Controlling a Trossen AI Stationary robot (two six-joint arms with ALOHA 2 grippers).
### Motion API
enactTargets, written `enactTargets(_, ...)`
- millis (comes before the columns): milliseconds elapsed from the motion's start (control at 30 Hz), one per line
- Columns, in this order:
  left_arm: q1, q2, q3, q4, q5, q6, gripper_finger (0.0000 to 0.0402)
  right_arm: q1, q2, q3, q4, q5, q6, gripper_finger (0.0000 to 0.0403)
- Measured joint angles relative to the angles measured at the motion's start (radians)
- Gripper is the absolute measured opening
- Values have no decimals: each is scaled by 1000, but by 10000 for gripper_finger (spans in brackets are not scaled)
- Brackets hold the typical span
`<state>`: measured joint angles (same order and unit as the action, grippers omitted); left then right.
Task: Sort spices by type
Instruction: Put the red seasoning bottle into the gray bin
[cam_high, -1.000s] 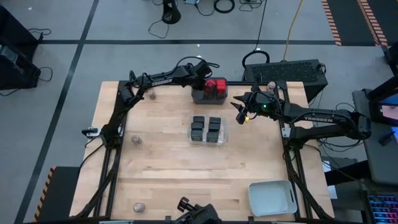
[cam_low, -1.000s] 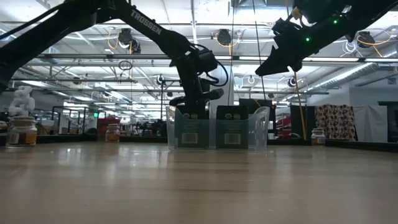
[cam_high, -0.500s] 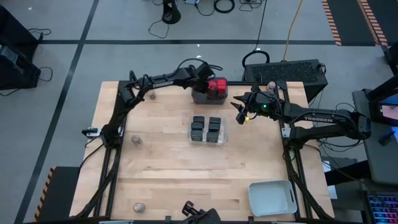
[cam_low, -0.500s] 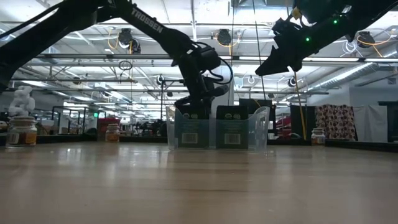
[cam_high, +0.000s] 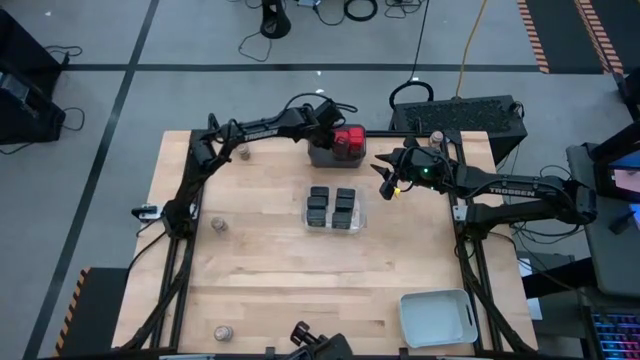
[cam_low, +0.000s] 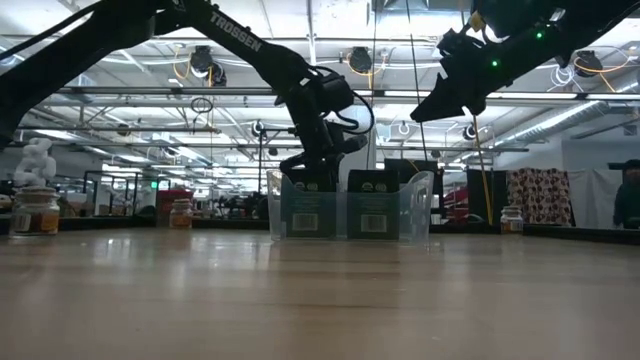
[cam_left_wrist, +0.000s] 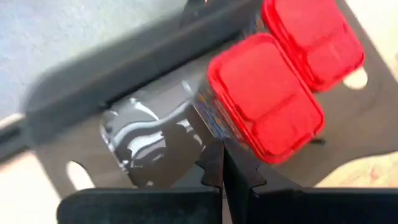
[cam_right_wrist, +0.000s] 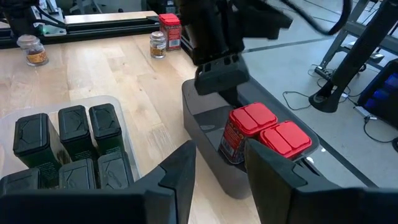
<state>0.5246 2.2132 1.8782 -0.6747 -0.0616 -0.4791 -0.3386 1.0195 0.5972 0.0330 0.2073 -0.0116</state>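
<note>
Hovering clenched over the dark tray (cam_right_wrist: 211, 163), the left end effector (cam_left_wrist: 222, 163) leaves red-topped spices (cam_right_wrist: 267, 137) visible overhead.

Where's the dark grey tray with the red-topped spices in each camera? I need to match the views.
High view: dark grey tray at the table's far edge, centre.
Low view: hidden behind the clear tray.
Left wrist view: fills the picture.
Right wrist view: right of centre.
Shared landmark: red-topped spices.
</note>
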Motion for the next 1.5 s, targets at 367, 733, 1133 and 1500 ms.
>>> enactTargets(367,-30,-34,5,-86,58,60,5,-1,0,0,1,0,-8,121)
enactTargets(733,-77,-28,5,-33,62,95,5,-1,0,0,1,0,0,121)
enactTargets(1133,-75,4,-1,11,60,95,5,0,0,0,1,0,7,121)
enactTargets(1500,-62,24,-1,48,32,102,5,0,0,0,2,0,3,121)
